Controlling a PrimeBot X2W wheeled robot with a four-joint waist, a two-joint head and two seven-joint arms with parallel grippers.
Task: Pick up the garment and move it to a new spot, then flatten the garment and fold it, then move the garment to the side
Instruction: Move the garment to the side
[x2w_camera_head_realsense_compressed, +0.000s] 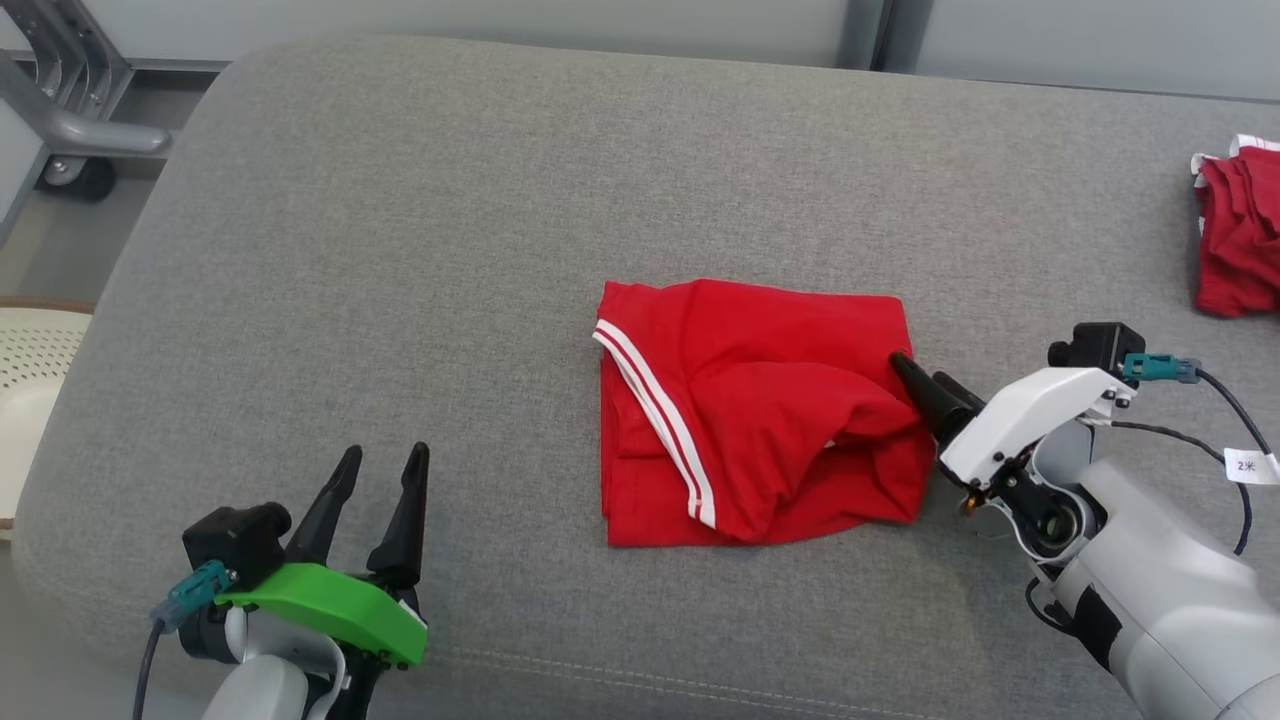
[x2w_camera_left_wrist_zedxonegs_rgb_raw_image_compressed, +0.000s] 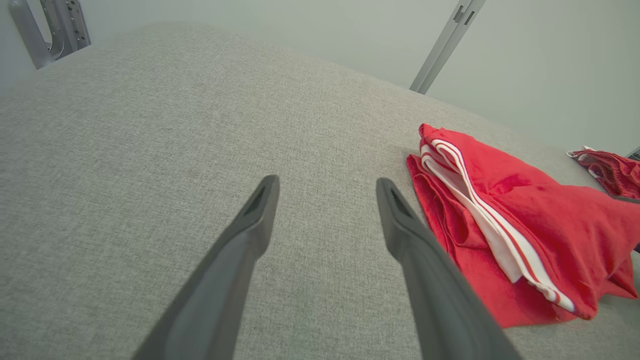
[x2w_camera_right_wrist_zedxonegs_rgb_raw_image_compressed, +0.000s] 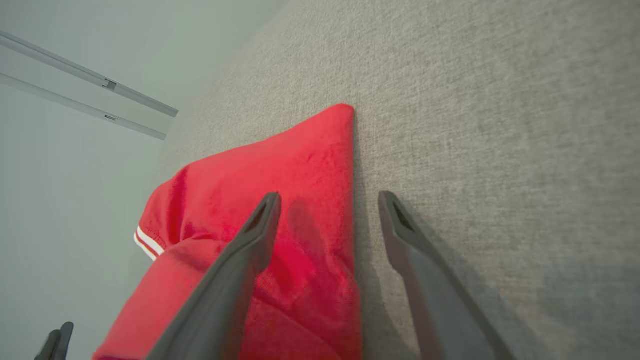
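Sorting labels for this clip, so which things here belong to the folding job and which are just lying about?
Job: striped red garment, folded on the gray cushion; right gripper, open at its edge; left gripper, open, off to the side.
Lying about: second red garment, far right; pale perforated object, left; wheeled metal frame.

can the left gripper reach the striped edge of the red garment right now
Probably yes: the left gripper stands open, and only bare grey cushion lies between it and the striped edge of the red garment.
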